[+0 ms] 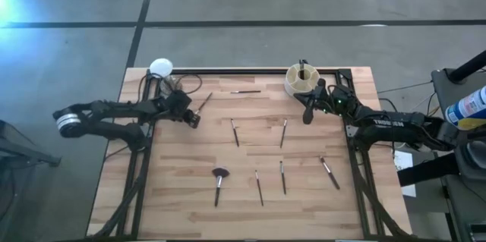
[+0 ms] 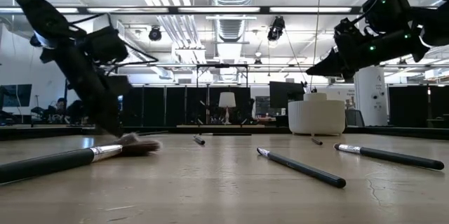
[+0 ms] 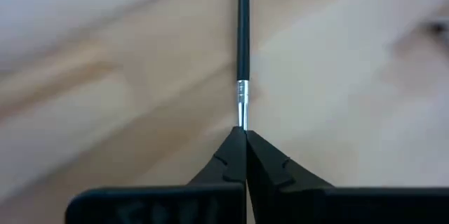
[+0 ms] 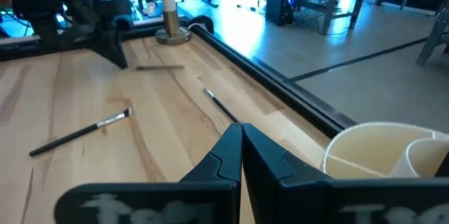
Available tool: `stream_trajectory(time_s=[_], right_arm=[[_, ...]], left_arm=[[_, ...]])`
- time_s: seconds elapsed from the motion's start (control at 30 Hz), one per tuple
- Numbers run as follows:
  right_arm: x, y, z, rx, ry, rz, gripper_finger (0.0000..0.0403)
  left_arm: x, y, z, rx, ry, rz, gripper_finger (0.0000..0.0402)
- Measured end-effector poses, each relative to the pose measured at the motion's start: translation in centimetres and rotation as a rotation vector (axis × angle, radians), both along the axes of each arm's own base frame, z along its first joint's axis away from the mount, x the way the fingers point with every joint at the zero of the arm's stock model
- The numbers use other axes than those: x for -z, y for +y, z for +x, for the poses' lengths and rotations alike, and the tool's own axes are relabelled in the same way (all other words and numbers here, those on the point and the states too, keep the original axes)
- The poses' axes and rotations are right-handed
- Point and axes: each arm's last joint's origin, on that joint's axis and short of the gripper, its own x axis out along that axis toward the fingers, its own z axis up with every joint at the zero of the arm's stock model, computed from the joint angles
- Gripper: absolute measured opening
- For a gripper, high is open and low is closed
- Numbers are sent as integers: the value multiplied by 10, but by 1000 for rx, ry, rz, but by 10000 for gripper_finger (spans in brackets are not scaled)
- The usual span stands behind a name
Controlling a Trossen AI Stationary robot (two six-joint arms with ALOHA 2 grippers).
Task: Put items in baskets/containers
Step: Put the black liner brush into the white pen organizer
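Note:
Several thin makeup brushes lie flat on the wooden table (image 1: pixel 175 196), among them a wide fluffy-headed one (image 1: pixel 219 183) near the front and one (image 1: pixel 245 91) near the far edge. The cream cup (image 1: pixel 301 81) stands at the far right with one brush (image 1: pixel 304 64) upright in it. My left gripper (image 1: pixel 194 120) at the far left is shut on a black-handled brush (image 1: pixel 204 103). My right gripper (image 1: pixel 307 113) hangs shut and empty just in front of the cup (image 4: pixel 382 157). My left gripper (image 3: pixel 243 131) pinches the brush between its two fingertips at the silver ferrule end (image 3: pixel 242 104). The fingers slant down and lie along the brush, whose black handle (image 3: pixel 243 20) runs straight away from them toward the far edge. Whether it is clear of the table I cannot tell.
A white disc on a metallic stand (image 1: pixel 161 66) stands at the far left corner, close behind my left arm. A dark metal frame (image 1: pixel 250 72) runs along the table's far edge and sides. Bare wood lies in the middle between the scattered brushes.

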Motion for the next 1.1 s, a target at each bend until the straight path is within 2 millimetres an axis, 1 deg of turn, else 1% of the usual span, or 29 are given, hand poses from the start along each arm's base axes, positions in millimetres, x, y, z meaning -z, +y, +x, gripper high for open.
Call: stream_trajectory(time_s=[0.13, 0.33, 0.43, 0.5, 0.67, 0.77, 0.9, 1.03, 1.1], right_arm=[[-6, 3, 5, -49, -7, -19, 8], [-16, 3, 23, -100, -2, -32, 9], [-18, 1, 34, -118, 23, -21, 9], [-18, -1, 41, -127, 44, -10, 9], [-15, -5, 57, -153, 91, -7, 9], [-11, -7, 64, -161, 114, -2, 9], [-6, -9, 71, -167, 140, 10, 9], [-2, -10, 74, -173, 159, 11, 9], [-1, -10, 74, -174, 167, 14, 9]], left_arm=[[-19, 1, 18, 21, -155, -3, 0], [-41, 3, 35, 31, -262, -4, 0], [-41, -2, 38, 51, -261, -48, 1], [-38, -7, 41, 70, -240, -74, 9], [-31, -27, 54, 116, -201, -59, 52], [-35, -38, 67, 111, -222, -30, 78], [-40, -52, 85, 116, -228, 4, 103], [-41, -64, 107, 108, -207, 56, 116], [-40, -66, 119, 96, -191, 80, 119]])
